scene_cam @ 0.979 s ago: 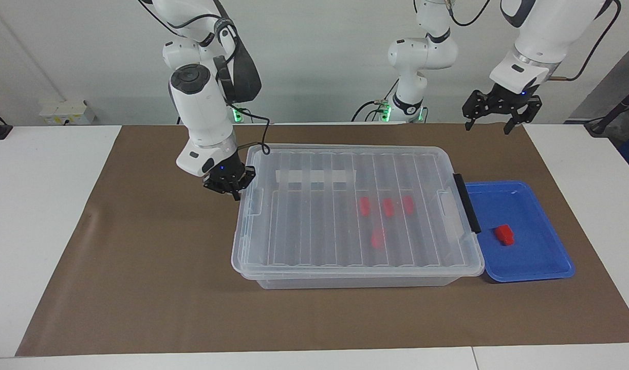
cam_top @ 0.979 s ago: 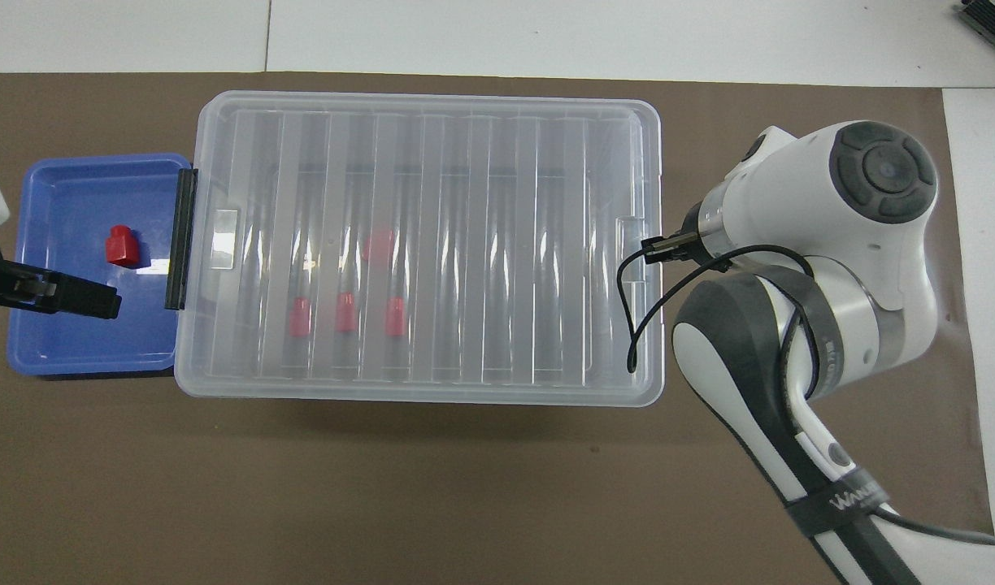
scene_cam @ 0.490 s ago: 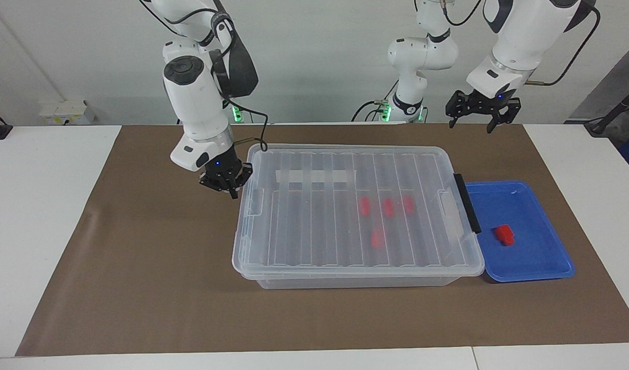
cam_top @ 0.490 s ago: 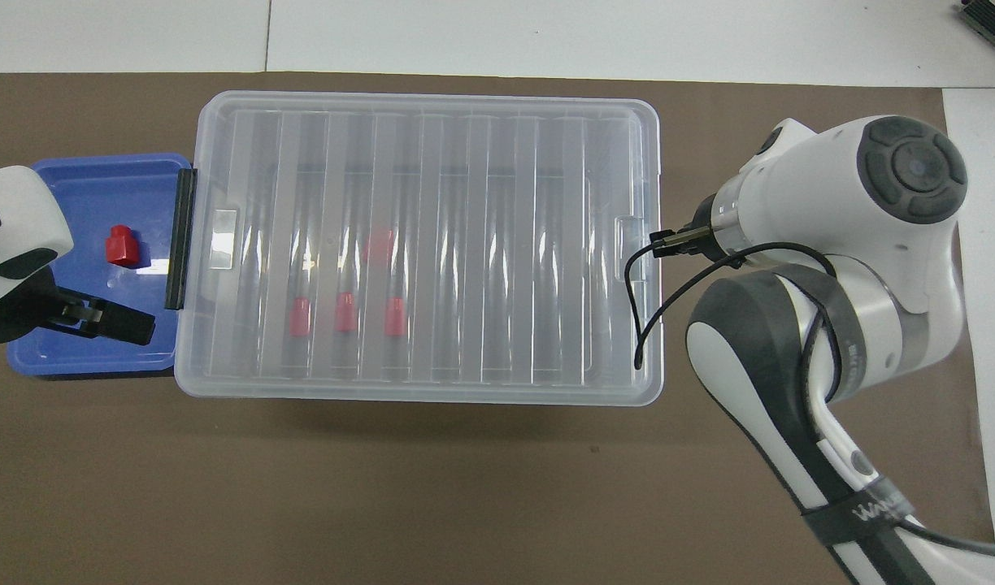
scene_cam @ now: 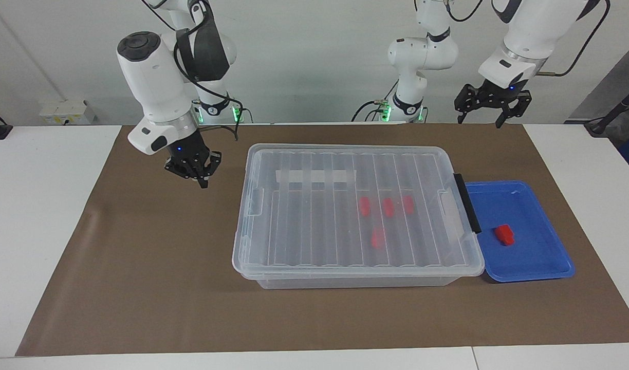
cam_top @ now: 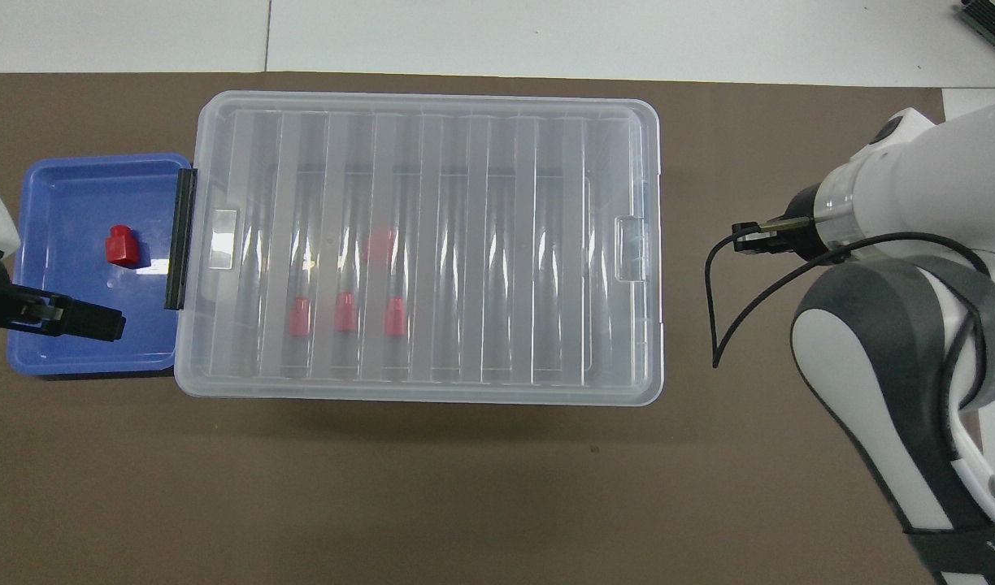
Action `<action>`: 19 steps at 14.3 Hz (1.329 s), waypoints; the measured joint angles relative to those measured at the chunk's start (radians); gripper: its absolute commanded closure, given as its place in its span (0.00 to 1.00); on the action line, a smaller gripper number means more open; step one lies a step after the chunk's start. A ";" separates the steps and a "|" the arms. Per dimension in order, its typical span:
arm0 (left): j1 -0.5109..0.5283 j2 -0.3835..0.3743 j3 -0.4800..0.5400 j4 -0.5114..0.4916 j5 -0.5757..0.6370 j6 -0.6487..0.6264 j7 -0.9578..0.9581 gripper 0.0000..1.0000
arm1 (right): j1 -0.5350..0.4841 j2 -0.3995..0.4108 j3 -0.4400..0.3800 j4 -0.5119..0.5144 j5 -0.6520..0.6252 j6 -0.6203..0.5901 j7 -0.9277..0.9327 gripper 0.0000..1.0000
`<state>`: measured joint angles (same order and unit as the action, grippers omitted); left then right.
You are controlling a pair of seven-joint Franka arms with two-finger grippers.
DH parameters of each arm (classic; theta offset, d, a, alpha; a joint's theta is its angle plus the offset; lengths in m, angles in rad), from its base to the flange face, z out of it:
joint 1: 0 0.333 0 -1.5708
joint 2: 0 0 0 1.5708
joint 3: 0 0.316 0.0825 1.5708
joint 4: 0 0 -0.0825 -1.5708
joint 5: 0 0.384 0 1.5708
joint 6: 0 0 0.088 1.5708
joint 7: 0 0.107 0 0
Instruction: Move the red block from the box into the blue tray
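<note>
The box (scene_cam: 304, 231) lies on the brown mat with its ribbed clear lid on. Several red blocks (scene_cam: 386, 206) show through the lid, toward the black latch (scene_cam: 467, 203). The blue tray (scene_cam: 530, 257) sits against the latch end and holds one red block (scene_cam: 504, 234), also seen in the overhead view (cam_top: 122, 246). My left gripper (scene_cam: 486, 115) is open and empty, raised over the mat beside the left arm's base. In the overhead view it (cam_top: 67, 318) covers part of the tray's end away from the box. My right gripper (scene_cam: 193, 172) hangs over bare mat, apart from the box's unlatched end.
The brown mat (scene_cam: 140, 267) covers most of the white table (scene_cam: 37, 216). The right arm's cable (cam_top: 713, 309) loops down beside its wrist. A white socket block (scene_cam: 68, 112) sits at the table's back edge by the right arm's end.
My right gripper has drawn away from the box's end toward the right arm's end of the table and risen a little. My left gripper has shifted slightly while staying raised and open.
</note>
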<state>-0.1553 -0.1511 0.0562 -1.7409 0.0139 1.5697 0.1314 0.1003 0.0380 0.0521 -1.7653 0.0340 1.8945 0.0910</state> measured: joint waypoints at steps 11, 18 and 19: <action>-0.012 0.013 0.012 -0.004 0.000 0.043 0.001 0.00 | -0.129 -0.106 -0.007 0.092 -0.047 -0.249 0.028 0.00; -0.010 0.014 0.040 -0.005 0.001 0.105 0.001 0.00 | -0.136 -0.089 -0.007 0.163 -0.048 -0.295 0.028 0.00; -0.009 0.015 0.053 -0.005 0.001 0.114 0.001 0.00 | -0.136 -0.086 -0.007 0.168 -0.048 -0.305 0.028 0.00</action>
<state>-0.1644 -0.1363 0.1095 -1.7464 0.0150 1.6842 0.1321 -0.0360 -0.0482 0.0453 -1.5970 -0.0145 1.5896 0.1193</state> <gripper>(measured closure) 0.000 0.000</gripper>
